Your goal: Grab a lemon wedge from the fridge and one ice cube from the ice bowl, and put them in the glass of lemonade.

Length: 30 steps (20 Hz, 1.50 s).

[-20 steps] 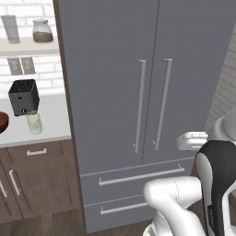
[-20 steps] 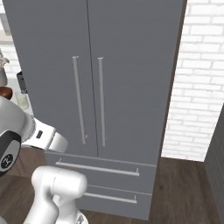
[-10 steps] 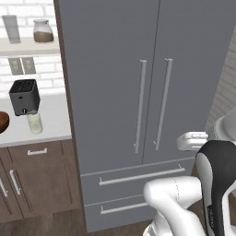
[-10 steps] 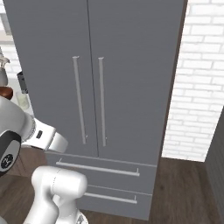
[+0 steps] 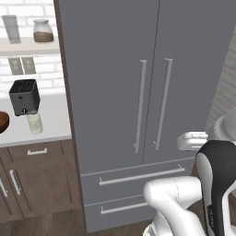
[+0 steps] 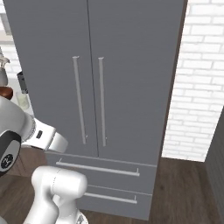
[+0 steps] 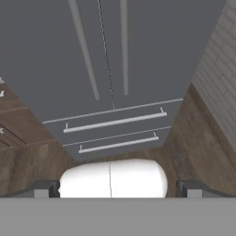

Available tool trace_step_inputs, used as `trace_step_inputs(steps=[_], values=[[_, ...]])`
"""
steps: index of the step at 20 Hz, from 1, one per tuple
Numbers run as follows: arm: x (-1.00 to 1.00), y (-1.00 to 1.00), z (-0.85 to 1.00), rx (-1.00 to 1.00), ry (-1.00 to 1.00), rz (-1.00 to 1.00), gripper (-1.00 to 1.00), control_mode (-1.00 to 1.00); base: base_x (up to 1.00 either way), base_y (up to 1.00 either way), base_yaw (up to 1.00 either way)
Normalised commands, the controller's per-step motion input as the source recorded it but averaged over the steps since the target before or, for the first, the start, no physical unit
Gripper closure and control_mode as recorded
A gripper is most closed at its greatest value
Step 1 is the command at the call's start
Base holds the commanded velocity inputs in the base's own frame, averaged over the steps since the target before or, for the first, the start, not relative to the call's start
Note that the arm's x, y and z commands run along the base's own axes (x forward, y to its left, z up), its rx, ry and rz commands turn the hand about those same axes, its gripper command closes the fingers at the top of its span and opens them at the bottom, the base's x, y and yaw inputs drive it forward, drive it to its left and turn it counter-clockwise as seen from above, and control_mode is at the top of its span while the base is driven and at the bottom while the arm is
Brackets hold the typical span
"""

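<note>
The tall grey fridge (image 5: 110, 69) fills the middle of both base views, both doors and both drawers shut; its long bar handles (image 5: 140, 106) hang side by side. The lemon wedge is hidden. On the counter to its left stands the glass of lemonade (image 5: 34, 123), just in front of the black toaster (image 5: 24, 96). The reddish-brown ice bowl (image 5: 2, 120) is cut off by the left edge. In the hand view my gripper (image 7: 117, 189) is open, held well back from the fridge (image 7: 152, 55), with nothing between its fingertips (image 7: 46, 189).
Brown cabinets (image 5: 37, 184) sit under the white counter (image 5: 53, 115). A shelf above holds a jar (image 5: 44, 31) and a grey cup (image 5: 11, 28). A white brick wall (image 6: 197, 87) stands right of the fridge, above dark wood floor (image 6: 183, 188).
</note>
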Motion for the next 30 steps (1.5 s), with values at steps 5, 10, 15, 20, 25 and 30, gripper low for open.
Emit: trace_step_inputs(steps=[5,10,15,20,25,30], values=[[0.02,0.00,0.00,0.00,0.00,0.00,-1.00,-1.00,0.00,0.00,0.00],[0.02,-0.01,0.00,0.00,0.00,0.00,-1.00,-1.00,0.00,0.00,0.00],[0.30,-0.03,0.01,0.00,-0.22,0.01,-1.00,-1.00,0.00,0.00,0.00],[0.38,0.14,0.23,-0.05,-0.48,0.15,-1.00,-1.00,0.00,0.00,0.00],[0.83,0.53,0.23,-0.04,-0.20,0.11,-1.00,-1.00,0.00,0.00,0.00],[0.59,0.20,0.24,-0.01,0.00,0.01,-1.00,-1.00,0.00,0.00,0.00]])
